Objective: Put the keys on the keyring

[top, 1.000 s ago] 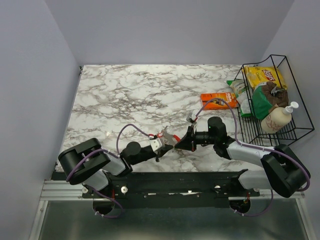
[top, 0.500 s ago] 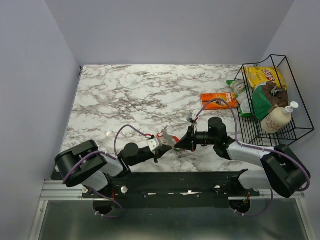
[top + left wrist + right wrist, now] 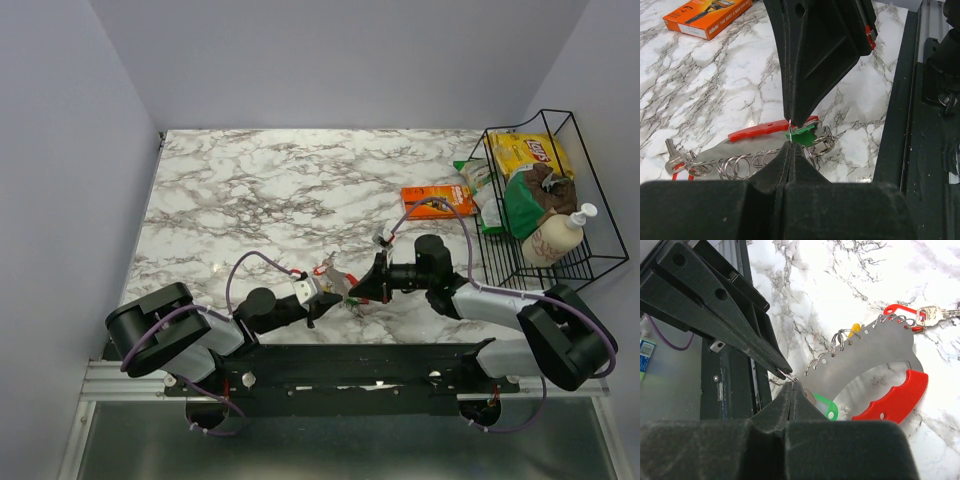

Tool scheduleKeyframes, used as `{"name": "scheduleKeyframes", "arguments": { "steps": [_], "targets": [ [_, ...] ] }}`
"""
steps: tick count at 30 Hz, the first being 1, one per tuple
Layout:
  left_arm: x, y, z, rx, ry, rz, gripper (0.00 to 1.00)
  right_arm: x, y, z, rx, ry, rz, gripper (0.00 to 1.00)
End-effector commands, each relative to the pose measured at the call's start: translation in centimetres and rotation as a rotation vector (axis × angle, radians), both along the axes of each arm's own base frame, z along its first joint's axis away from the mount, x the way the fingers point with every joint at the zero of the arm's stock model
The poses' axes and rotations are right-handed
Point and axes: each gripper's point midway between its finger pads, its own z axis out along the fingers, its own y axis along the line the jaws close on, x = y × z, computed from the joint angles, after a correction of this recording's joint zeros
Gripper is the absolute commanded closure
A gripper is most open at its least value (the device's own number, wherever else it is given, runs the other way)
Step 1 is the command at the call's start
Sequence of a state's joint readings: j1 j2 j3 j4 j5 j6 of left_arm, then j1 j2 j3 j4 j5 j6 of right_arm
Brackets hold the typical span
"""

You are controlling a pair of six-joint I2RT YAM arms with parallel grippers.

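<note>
Keyring (image 3: 789, 131): thin wire loop held off the table (image 3: 260, 190), caught between the tips of both hands, near the table's front edge and about midway between the arm bases in the top view

Left hand (image 3: 790, 146): fingers pressed together with no gap, nipping the loop's lower end. In its own wrist view the ring stands straight up at 12 o'clock from the fingertips.

Right hand (image 3: 793, 388): fingers likewise closed tight on the ring. In its wrist view the loop sits just off the tips, toward 11 o'clock, where the left hand's point comes in from the upper left. Seen from above, the two hands meet tip to tip, the left reaching toward 3 o'clock, the right toward 9.

Green key (image 3: 801, 136): just behind the ring, close under the right hand's tip. Cannot tell whether it is already threaded on the loop.

Steel crescent plate (image 3: 880, 352): held up off the table, tilted, beyond the ring, with a row of wire rings through holes along its outer edge and a red handle (image 3: 892, 401) on its inner side.

Yellow key (image 3: 854, 330): head peeking out past the plate's edge.

Red key (image 3: 896, 307): at the plate's far tip, its silver blade pointing away.

Orange packet (image 3: 707, 14): well apart, farther back on the table
</note>
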State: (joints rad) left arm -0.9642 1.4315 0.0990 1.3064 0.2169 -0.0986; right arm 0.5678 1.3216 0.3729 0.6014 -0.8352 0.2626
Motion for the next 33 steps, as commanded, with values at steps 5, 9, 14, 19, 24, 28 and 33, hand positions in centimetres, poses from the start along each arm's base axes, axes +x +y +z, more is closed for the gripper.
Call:
{"name": "scheduleKeyframes", "arguments": {
  "steps": [5,9,14,19,24,28,33],
  "targets": [
    [-1.2,-0.2,10.1,-0.33,-0.237,-0.049,1.0,0.9,0.1,-0.2,-0.004,-0.011,-0.022,0.99],
    [-1.2,-0.3,10.2,-0.332,-0.241,-0.05,1.0,0.7,0.2,-0.5,-0.007,0.001,-0.014,0.99],
    [-0.8,-0.1,9.7,-0.324,-0.22,-0.02,1.0,0.6,0.1,0.5,0.01,-0.025,-0.017,0.99],
    [-0.3,0.3,9.3,-0.325,-0.19,0.02,1.0,0.4,-0.3,1.7,0.025,-0.059,-0.028,0.99],
    [-0.1,0.4,9.5,-0.33,-0.196,0.04,1.0,-0.1,-0.3,2.8,0.051,-0.08,-0.007,0.99],
    [0.1,0.5,9.7,-0.332,-0.204,0.053,1.0,-0.6,-0.3,2.5,0.05,-0.066,0.015,0.99],
    [0.4,0.9,10.0,-0.336,-0.215,0.08,1.0,-1.1,-0.3,1.7,0.039,-0.042,0.039,0.99]
  ]
}}
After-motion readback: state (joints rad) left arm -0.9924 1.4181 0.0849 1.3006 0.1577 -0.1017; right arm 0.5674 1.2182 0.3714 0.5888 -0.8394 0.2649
